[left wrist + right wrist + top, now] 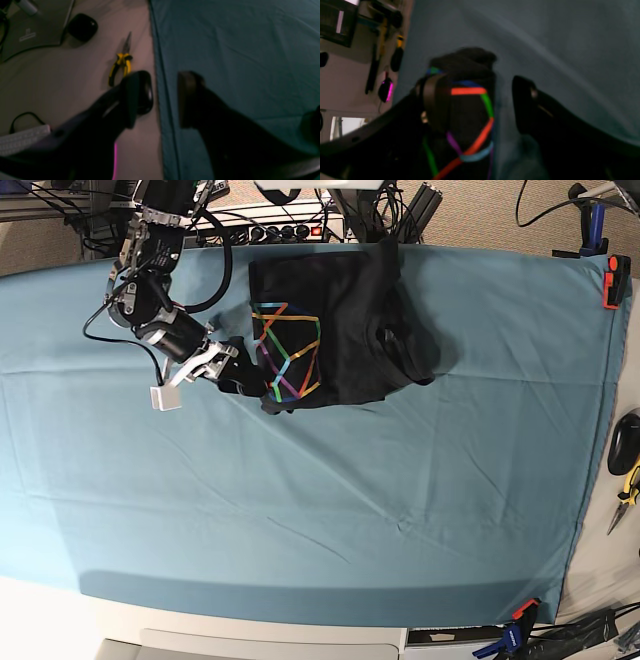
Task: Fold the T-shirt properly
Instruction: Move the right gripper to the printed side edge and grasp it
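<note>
1. The T-shirt lies in a crumpled heap on the teal cloth, up near 12 o'clock in the base view.
2. Its bright line print faces up on the side toward 9 o'clock.
3. The right gripper is at the shirt's edge, on the 9 o'clock side, well above the cloth.
4. In the right wrist view, one finger of the right gripper is over the shirt's printed part. The other finger stands apart at 3 o'clock, with a gap of cloth between, so the jaws are open and not pinching the shirt.
5. The left arm does not show in the base view.
6. In the left wrist view, the left gripper has its jaws partly open with nothing between them.
7. It hangs over the edge of the teal cloth. One finger is over the bare table and the other is over the cloth.
8. Yellow pliers lie on the table near that finger, toward 11 o'clock.
9. A black round thing sits farther off, and a white keyboard shows at 8 o'clock.
</note>
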Available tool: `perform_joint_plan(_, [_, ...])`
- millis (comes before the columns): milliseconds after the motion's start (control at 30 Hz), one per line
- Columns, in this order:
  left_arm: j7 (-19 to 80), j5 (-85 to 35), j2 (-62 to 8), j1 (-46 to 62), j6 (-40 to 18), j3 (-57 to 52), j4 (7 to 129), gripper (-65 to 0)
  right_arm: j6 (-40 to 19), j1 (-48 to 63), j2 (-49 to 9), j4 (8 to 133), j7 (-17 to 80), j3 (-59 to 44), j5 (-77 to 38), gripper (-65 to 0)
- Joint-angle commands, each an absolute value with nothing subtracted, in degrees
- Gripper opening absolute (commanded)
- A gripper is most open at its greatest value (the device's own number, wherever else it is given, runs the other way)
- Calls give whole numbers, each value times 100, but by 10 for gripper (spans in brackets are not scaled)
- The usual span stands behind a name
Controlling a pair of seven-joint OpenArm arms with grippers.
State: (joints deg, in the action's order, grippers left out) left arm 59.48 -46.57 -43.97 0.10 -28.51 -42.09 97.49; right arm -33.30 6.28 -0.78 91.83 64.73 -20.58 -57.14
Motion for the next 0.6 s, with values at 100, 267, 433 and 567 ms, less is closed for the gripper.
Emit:
perform_joint_plan(100, [5808,-4718,-4554,-78,-2853,-4263,9824,-410,-3385,440,-93,9277,6403,-2062,-5894,-253])
perform_joint_plan(267, [5824,-4720,-4554,-78,-2853,-4261,9824,-410,-3385,263,-75,9277,6252,-1986,-5642,-253])
perform_joint_plan(433, [5824,-4718,-4554,-78,-2856,-4261,9824,-410,-3227,97,-45,9277,5946,-1636,-5151,-253])
perform_joint_plan(567, [5826,-4718,-4554,-78,-2856,-4261,9824,-410,-3079,82,97,9275,5841,-1253,-4805,-253])
